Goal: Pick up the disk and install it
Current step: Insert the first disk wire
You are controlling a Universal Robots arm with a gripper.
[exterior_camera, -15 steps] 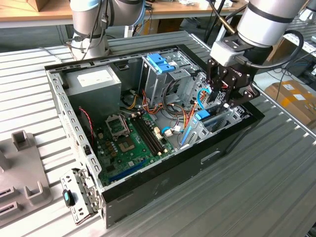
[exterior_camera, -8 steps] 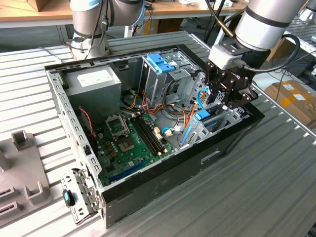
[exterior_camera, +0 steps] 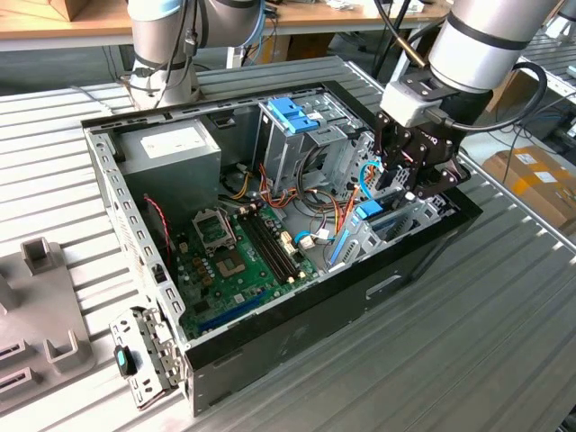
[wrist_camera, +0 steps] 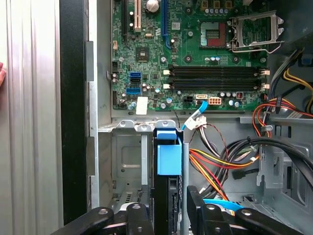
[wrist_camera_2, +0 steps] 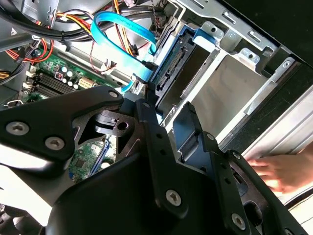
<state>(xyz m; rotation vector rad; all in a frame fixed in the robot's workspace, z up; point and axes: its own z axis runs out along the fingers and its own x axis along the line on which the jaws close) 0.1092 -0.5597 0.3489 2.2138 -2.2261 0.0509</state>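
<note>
- First wrist view: the pincer [wrist_camera: 171,198] is part open at the disk [wrist_camera: 168,156], with one black finger [wrist_camera: 195,205] clear of each flat side.
- The disk stands on edge between the fingers. Its far end reaches past the tips into a bare metal cage [wrist_camera: 126,161].
- It shows a narrow dark edge with light-blue plastic rails along the long sides. A square light-blue tab caps the end away from the pincer.
- In the second wrist view the disk shows a dark edge with a strip of connector contacts, and the cage's silver walls stand close beside it.
- In the exterior view the cage sits in a corner of the open computer case [exterior_camera: 297,333], directly under the pincer.
- Inside the case, straight ahead of the fingertips and past the cage, lies a green circuit board [wrist_camera: 195,44].
- Red, yellow and black cables [wrist_camera: 220,166] run in a bundle beside the pincer, between the cage and the board.
- A flat blue cable [wrist_camera_2: 117,27] loops just beyond the fingertips.
- Near the pincer a second cage carries a blocky blue latch piece [exterior_camera: 292,112] on top.
- A grey power box [exterior_camera: 171,148] fills the corner of the case farthest from the pincer.
- A person's hand [wrist_camera_2: 283,171] lies outside the case wall, close to the pincer's side.
- The case rests on a slatted metal table [exterior_camera: 468,324].
</note>
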